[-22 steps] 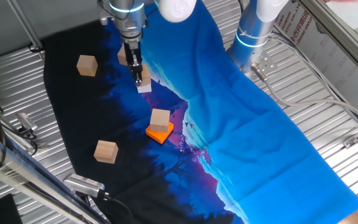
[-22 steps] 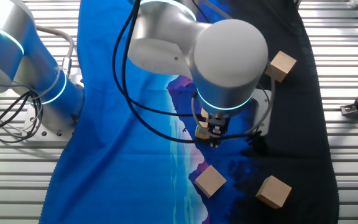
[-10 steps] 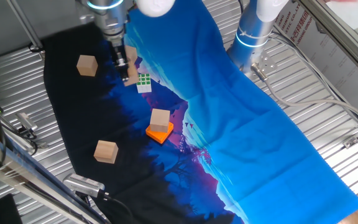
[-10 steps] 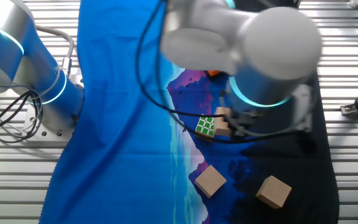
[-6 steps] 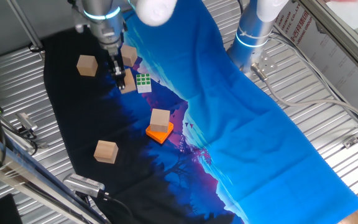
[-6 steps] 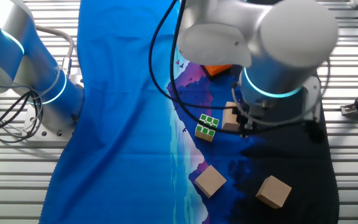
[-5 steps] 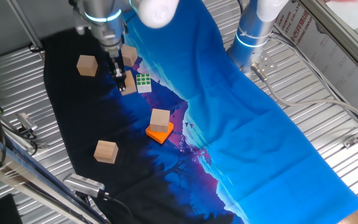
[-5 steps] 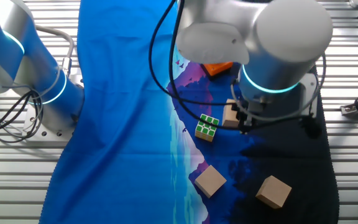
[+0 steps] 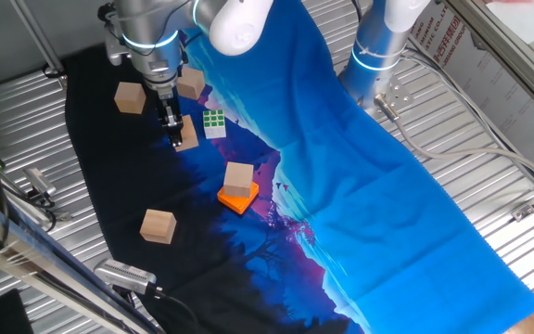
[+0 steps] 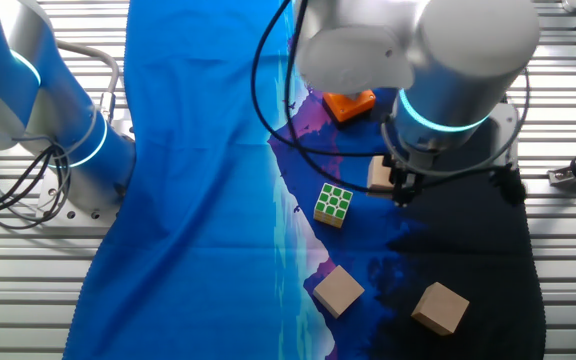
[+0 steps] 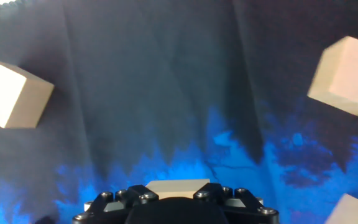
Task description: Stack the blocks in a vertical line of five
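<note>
Gripper (image 9: 178, 137) is closed on one tan block (image 9: 186, 137), holding it above the dark part of the cloth (image 9: 415, 186), just left of the green-and-white puzzle cube (image 9: 214, 123). You can confirm the grasp in the hand view: the block's top face (image 11: 178, 186) sits right against the finger hardware at the bottom edge.

No containers anywhere on the table. Closest thing to one is the flat orange square (image 9: 237, 199), which carries a block (image 9: 239, 178) on top of it.

Remaining blocks, from the one fixed view: one at far left (image 9: 130, 97) on the dark cloth, one just behind the wrist (image 9: 192, 82), one near left (image 9: 158, 225) well apart from the rest. Nothing is stacked on another block yet.

View differences you should note:
- The other fixed view shows the held block (image 10: 379, 176) only partly, the wrist covers most of it. The puzzle cube (image 10: 333, 203) is fully clear there, and so are two loose blocks at the bottom (image 10: 339, 291) and (image 10: 440, 307).
- In that view the orange square (image 10: 349, 103) shows only as a corner; the block on it is hidden by the arm.
- The hand view shows neither the puzzle cube nor the orange square. It gives you two blocks on the dark cloth, one left (image 11: 12, 92) and one right (image 11: 347, 74), plus a corner of a third at bottom right (image 11: 353, 210).
</note>
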Controlling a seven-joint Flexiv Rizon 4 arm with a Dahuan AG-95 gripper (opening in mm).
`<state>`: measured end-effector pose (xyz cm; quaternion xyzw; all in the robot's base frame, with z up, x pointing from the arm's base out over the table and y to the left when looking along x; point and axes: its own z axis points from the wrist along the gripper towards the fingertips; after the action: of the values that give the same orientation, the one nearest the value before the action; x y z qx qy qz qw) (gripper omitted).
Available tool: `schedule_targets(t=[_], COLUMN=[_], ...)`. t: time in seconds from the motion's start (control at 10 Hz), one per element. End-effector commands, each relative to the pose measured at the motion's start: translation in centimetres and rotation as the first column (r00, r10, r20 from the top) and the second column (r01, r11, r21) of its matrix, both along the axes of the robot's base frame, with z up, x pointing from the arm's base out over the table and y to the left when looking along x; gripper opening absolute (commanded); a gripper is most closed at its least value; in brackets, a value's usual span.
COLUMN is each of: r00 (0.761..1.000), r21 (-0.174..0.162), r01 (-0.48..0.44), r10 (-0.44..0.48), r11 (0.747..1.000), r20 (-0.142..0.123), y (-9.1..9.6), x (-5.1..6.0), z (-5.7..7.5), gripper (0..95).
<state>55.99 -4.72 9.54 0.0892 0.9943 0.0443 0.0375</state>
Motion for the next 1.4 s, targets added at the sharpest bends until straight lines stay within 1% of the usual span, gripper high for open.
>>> schedule_targets(t=[0.1, 0.2, 0.3, 1.4], r00=[1.0, 1.0, 1.0, 1.0], r21=[-0.003, -0.003, -0.002, -0.002], r01=[-0.003, -0.003, 0.002, 0.002], r10=[0.003, 0.003, -0.002, -0.002], r11=[1.0, 1.0, 1.0, 1.0], r20=[0.004, 0.004, 0.007, 0.007], y=[-0.08, -0.06, -0.04, -0.04], x=[0.26, 0.33, 0.32, 0.32], z=[0.18, 0.13, -0.06, -0.06], gripper=[19.0, 19.0, 0.0, 0.0])
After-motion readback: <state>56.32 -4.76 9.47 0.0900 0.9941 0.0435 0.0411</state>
